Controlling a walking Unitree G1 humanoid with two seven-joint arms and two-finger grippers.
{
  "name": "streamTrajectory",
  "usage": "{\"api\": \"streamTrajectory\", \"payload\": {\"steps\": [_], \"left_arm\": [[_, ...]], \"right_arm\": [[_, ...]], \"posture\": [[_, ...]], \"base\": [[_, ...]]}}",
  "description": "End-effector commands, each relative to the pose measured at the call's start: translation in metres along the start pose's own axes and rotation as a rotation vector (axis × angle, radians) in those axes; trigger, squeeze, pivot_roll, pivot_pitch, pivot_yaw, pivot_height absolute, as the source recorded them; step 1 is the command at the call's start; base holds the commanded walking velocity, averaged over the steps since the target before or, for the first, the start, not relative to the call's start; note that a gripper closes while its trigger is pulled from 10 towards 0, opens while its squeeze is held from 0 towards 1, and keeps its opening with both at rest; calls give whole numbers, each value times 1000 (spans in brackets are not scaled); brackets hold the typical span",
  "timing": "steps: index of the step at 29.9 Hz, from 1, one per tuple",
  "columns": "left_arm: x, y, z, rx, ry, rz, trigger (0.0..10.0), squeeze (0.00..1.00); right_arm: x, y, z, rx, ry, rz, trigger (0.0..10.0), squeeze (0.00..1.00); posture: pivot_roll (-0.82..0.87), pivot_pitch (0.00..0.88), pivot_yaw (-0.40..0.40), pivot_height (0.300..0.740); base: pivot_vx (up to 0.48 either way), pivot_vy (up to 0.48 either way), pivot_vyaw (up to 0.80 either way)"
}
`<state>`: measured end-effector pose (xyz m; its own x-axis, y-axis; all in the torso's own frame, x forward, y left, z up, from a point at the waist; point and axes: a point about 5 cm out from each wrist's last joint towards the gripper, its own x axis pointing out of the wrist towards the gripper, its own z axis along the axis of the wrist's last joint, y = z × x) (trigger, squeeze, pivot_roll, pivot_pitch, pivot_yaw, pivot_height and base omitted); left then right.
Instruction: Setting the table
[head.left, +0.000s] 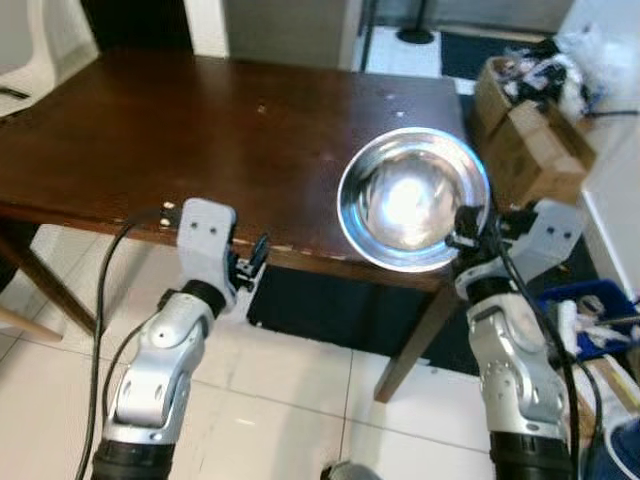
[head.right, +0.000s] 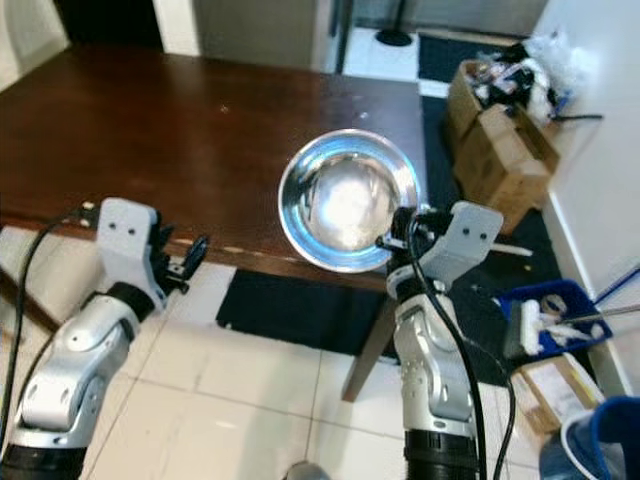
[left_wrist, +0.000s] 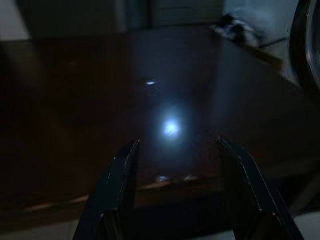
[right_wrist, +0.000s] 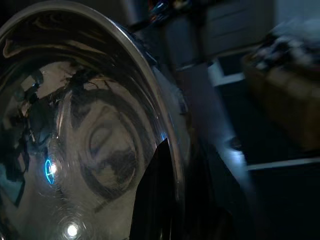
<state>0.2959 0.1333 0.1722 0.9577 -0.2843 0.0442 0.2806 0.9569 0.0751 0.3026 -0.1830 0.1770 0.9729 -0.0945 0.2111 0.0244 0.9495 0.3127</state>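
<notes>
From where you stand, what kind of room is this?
Probably a home dining area: a dark wooden table, white floor tiles, and cardboard boxes beside it. The right pincer holds a steel bowl.

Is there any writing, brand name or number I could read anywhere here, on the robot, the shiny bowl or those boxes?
None can be read.
steel bowl, held at its rim by the right tool: plain, no markings.
cardboard boxes: no print legible, too blurred.
left tool and wooden table: no labels visible.
</notes>
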Motion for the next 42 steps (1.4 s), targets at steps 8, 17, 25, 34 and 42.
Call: {"api": "streamTrajectory", "payload": {"steps": [8, 17, 25, 34, 42], "left_arm": [[-1, 0, -4, -2, 15, 5, 10000, 0], [0, 1, -5, -12, 16, 31, 10000, 0], [-1, 0, -5, -20, -6, 53, 10000, 0], [3, 7, -3, 35, -37, 149, 10000, 0], [5, 13, -3, 69, -43, 241, 10000, 0]], "right_arm": [[-1, 2, 0, 14, -7, 4, 10000, 0], [0, 10, -2, 17, 10, 60, 10000, 0], [-13, 48, -2, 303, 131, 406, 10000, 0], [-12, 43, 4, 367, 115, 404, 10000, 0], [-12, 38, 6, 374, 126, 401, 10000, 0]], "posture": [[-126, 4, 37, 740], [-129, 7, 37, 740], [-131, 7, 37, 740], [-140, 15, 33, 740], [-139, 15, 30, 740]], "base": [[0, 0, -800], [0, 0, -800], [0, 0, -200], [28, 0, 0], [410, 0, 0]]}}
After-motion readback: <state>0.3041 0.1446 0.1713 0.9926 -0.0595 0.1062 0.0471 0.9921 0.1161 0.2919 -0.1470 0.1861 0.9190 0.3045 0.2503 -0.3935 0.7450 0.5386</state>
